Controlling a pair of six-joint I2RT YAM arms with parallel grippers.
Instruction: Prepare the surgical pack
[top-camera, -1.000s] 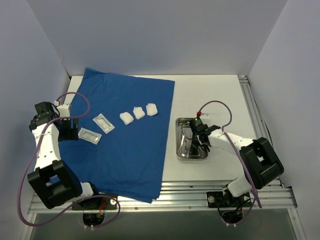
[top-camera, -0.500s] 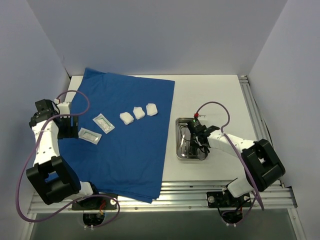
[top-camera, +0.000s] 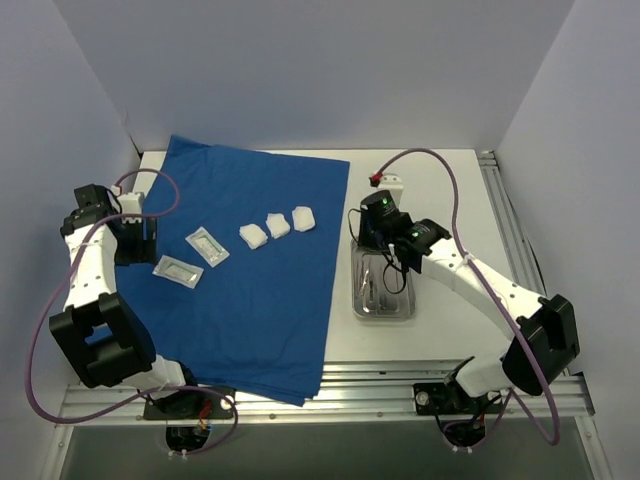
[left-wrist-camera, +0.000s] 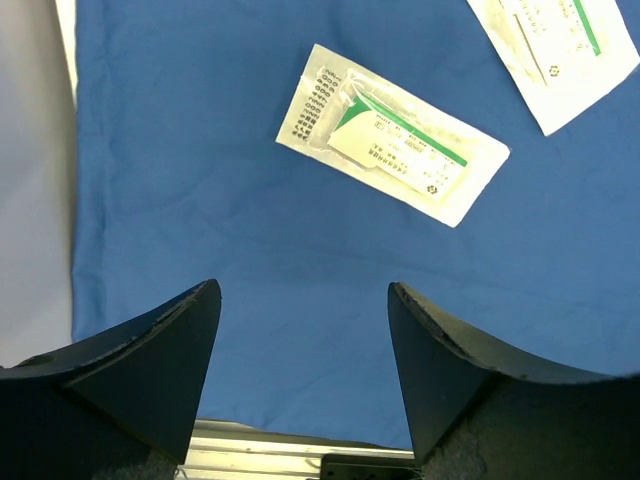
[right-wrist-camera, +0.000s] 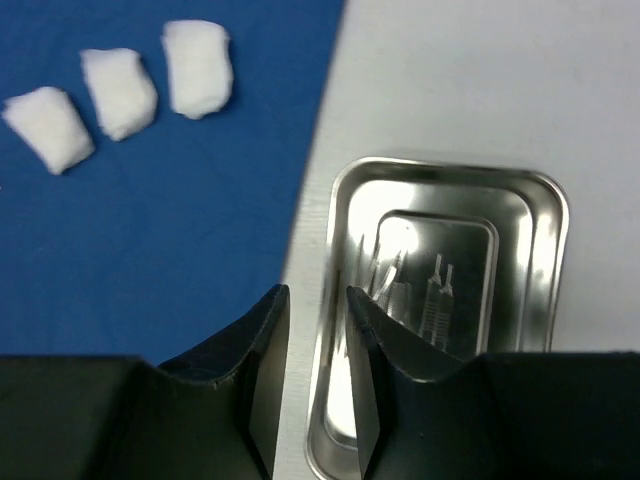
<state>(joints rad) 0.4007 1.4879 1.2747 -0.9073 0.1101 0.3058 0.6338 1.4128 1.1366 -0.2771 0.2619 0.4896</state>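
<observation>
On the white worktop (top-camera: 440, 185), you have the surgical pack laid out in separate pieces, not yet wrapped. Its blue cloth (top-camera: 260, 300) lies spread flat over the left half.

Three white gauze pads (top-camera: 277, 226) sit on the cloth in a slanting row near its right edge, close together but not touching. Two flat packets (top-camera: 207, 247) lie to their left, also on the cloth, near each other and apart.

The steel tray (top-camera: 385, 314) stands off the cloth, just beside its right edge, with a strip of bare worktop between them. Thin metal instruments (right-wrist-camera: 420, 285) lie inside the tray.

Your left pincer (left-wrist-camera: 302, 295) hovers over the left part of the cloth, close to its left edge. Its jaws stand wide apart and grip nothing. From its wrist view you see one packet lying ahead of the fingertips, clear of them, and the other at the upper right corner.

Your right pincer (right-wrist-camera: 318, 300) hangs above the strip between cloth and tray, beside the tray's left rim. Its fingers (right-wrist-camera: 262, 370) are parted by only a narrow gap. Nothing sits between them, and you can see bare worktop through the gap.
</observation>
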